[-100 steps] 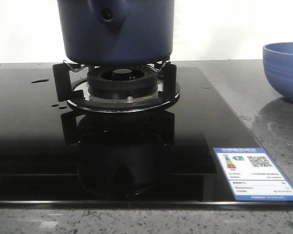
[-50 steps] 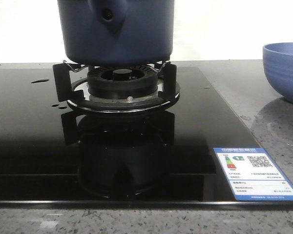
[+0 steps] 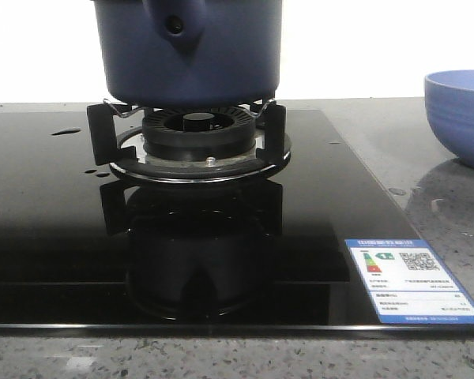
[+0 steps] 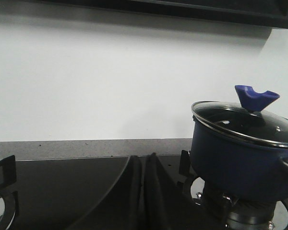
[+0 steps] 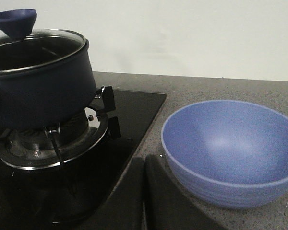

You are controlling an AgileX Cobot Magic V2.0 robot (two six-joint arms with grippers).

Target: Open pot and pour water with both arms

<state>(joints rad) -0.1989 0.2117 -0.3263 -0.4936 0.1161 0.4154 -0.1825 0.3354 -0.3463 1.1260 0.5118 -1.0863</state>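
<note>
Black glass hob on the grey table [image 3: 450,221] carries the pot [image 3: 189,47], lid [image 4: 245,117] still on; both jaws closed, empty; nothing poured into the bowl [image 5: 230,148].

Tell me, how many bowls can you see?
1. The light blue bowl sits empty on the grey counter, to the right of the black stove. The big dark pot with its lid on isn't a bowl. More could be outside the pictures.
</note>
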